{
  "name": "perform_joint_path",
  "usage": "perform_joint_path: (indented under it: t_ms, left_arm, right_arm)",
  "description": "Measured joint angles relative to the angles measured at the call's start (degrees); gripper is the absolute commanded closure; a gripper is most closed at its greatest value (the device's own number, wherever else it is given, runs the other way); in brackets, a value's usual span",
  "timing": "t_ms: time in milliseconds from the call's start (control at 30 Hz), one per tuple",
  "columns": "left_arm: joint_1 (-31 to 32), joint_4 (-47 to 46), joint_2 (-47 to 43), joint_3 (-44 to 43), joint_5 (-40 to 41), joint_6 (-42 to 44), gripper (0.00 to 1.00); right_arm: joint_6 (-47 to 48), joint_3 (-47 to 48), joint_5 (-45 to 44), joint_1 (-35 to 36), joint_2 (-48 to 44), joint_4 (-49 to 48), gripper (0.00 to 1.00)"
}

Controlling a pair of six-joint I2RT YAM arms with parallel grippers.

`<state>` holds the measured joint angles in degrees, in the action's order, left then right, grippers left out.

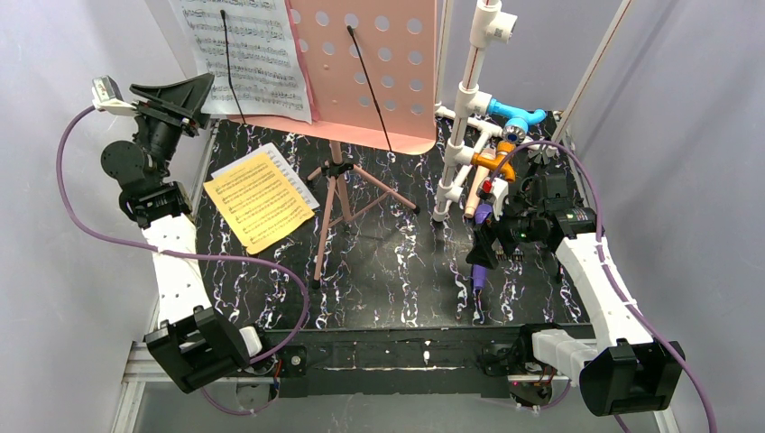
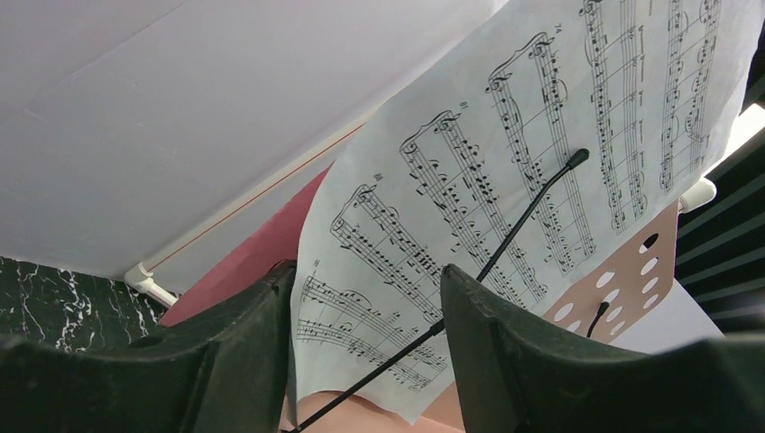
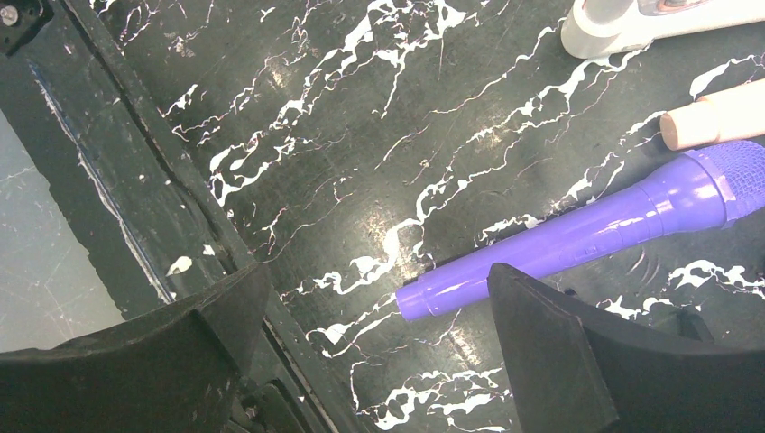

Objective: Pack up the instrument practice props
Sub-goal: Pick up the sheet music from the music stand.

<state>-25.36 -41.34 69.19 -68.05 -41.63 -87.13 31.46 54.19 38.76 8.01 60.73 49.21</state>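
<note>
The beige microphone (image 3: 713,122) was cut off at the frame edge. Two microphones, one pink holder (image 1: 370,72) and two loose sheets (image 1: 257,200) were counted. The purple microphone (image 3: 577,234) lay right, its handle end beneath the wide-open, empty right gripper (image 3: 374,280). The left gripper (image 2: 365,298), jaws parted, was raised far left at the printed page (image 2: 505,180); contact could not be told.

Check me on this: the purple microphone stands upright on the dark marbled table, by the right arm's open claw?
Not quite: the purple microphone lies flat on the dark marbled table, not upright, as the right wrist view shows. It is by the right arm's open claw.
</note>
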Motion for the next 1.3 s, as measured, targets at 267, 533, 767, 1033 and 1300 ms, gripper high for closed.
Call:
perform_joint_path:
  t_ms: [267, 533, 767, 1033, 1300]
  left_arm:
    - [0.3, 0.2, 0.4, -1.2, -0.7, 1.0, 1.0]
    - [0.3, 0.3, 0.1, -1.2, -0.4, 2.7, 1.0]
    - [-1.6, 0.6, -4.3, 1.9, 5.7, 2.4, 1.0]
    - [-3.0, 0.2, -7.1, 5.4, 11.2, 1.8, 1.0]
    - [-4.5, -0.6, -9.2, 14.5, 15.1, 1.0, 1.0]
  right_arm:
    - [0.0, 0.0, 0.0, 0.0, 0.0, 0.0, 0.0]
    - [-0.1, 0.0, 0.0, 0.0, 0.0, 0.0, 0.0]
    - [-0.1, 0.0, -0.5, 0.1, 0.0, 0.2, 0.0]
    - [0.0, 0.0, -0.9, 0.3, 0.0, 0.4, 0.0]
    - [0.1, 0.0, -1.1, 0.3, 0.0, 0.4, 0.0]
